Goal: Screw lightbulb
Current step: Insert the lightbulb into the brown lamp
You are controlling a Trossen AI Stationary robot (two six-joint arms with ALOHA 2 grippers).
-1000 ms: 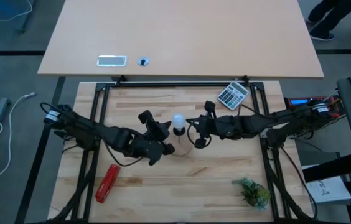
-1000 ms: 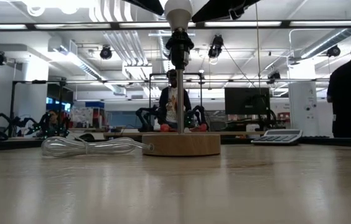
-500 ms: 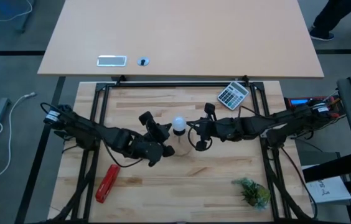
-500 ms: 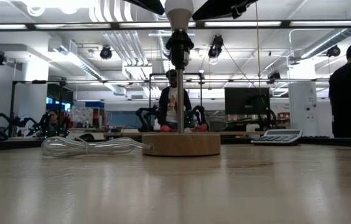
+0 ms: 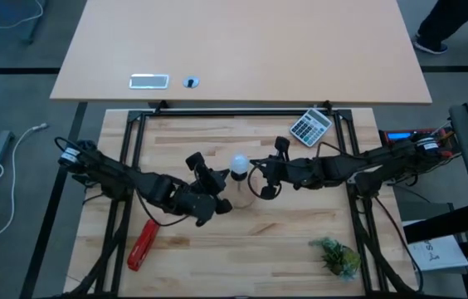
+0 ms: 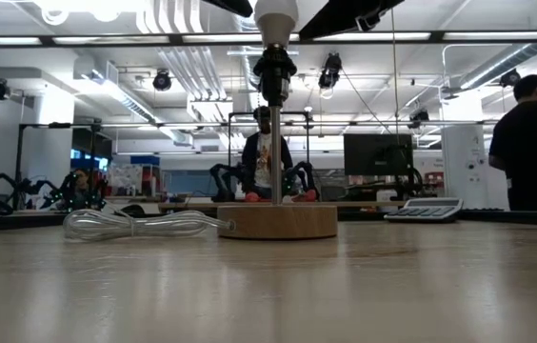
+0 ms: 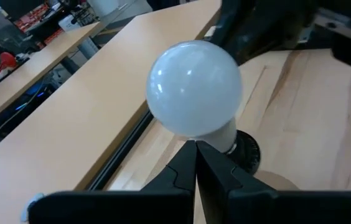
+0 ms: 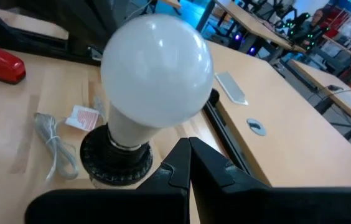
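The lightbulb (image 5: 239, 163) stands upright in its socket (image 8: 114, 155) between both closed, empty tools, left tool (image 5: 220, 202) and right tool (image 5: 265, 189) about equally near.

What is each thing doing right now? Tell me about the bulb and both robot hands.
Bulb: sitting upright in the black socket, not lit.
Left hand: shut, beside the bulb, holding nothing.
Right hand: shut, on the bulb's other side, holding nothing.
Calculator: lying flat at the table's far edge.

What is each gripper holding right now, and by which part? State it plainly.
Nothing. Left gripper and right gripper are both shut and empty, flanking the lightbulb, which sits in the black socket on its own.
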